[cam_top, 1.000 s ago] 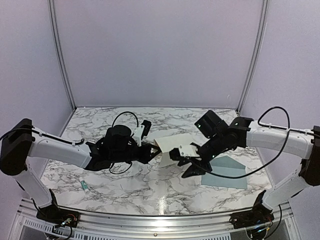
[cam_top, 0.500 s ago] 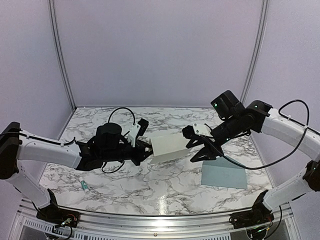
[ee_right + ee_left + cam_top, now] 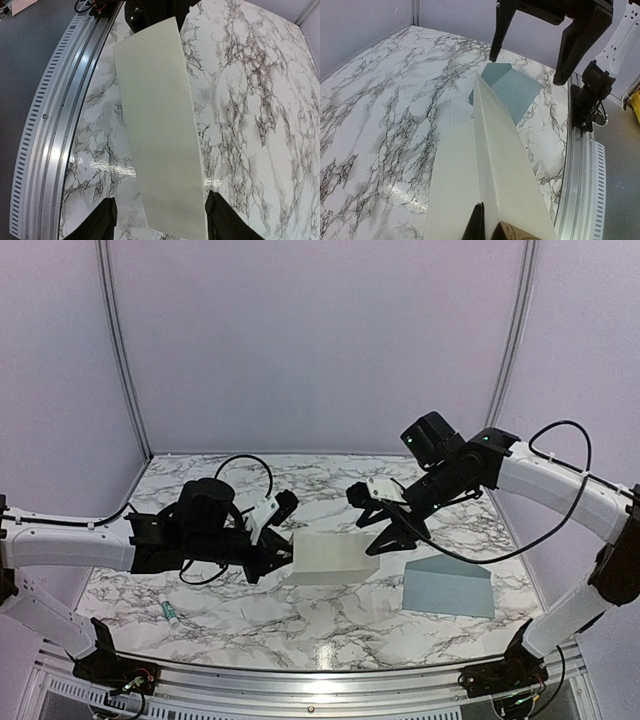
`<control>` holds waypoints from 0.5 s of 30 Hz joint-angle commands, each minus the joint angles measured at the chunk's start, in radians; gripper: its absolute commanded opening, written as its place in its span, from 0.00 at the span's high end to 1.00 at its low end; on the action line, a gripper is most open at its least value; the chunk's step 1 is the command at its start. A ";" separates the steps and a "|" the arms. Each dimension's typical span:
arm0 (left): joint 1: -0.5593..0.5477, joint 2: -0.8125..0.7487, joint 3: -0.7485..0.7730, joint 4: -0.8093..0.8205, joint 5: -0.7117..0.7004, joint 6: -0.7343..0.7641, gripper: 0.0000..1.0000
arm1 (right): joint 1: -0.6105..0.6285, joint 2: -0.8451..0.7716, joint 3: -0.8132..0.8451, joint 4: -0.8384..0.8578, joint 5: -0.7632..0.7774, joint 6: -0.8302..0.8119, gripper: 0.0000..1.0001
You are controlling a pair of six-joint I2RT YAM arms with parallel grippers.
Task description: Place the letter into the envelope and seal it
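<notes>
Your left gripper [image 3: 284,557] pinches the folded cream letter [image 3: 330,555]; your right gripper [image 3: 391,538] hangs spread over it, beside the envelope [image 3: 447,588]

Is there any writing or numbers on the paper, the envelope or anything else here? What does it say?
There are no words, numbers or signs that can be read.
Cream folded paper sheet: blank.
Flat blue-grey paper envelope: blank on the side that shows.
Small white-and-green object on the marble table: too small to read.
</notes>
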 commanded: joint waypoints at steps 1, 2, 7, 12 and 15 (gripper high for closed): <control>-0.016 -0.048 0.031 -0.122 0.025 0.091 1.00 | 0.055 0.074 0.044 -0.025 -0.008 -0.015 0.43; -0.017 -0.055 0.031 -0.129 0.026 0.100 1.00 | 0.066 0.085 0.042 -0.023 -0.006 -0.013 0.44; -0.018 -0.080 0.044 -0.153 0.036 0.130 1.00 | 0.111 0.116 0.033 0.008 0.013 0.003 0.44; -0.019 -0.080 0.055 -0.168 0.033 0.148 1.00 | 0.115 0.136 0.053 0.012 0.006 0.013 0.46; -0.020 -0.057 0.074 -0.214 0.040 0.160 1.00 | 0.114 0.131 0.075 0.027 0.026 0.027 0.46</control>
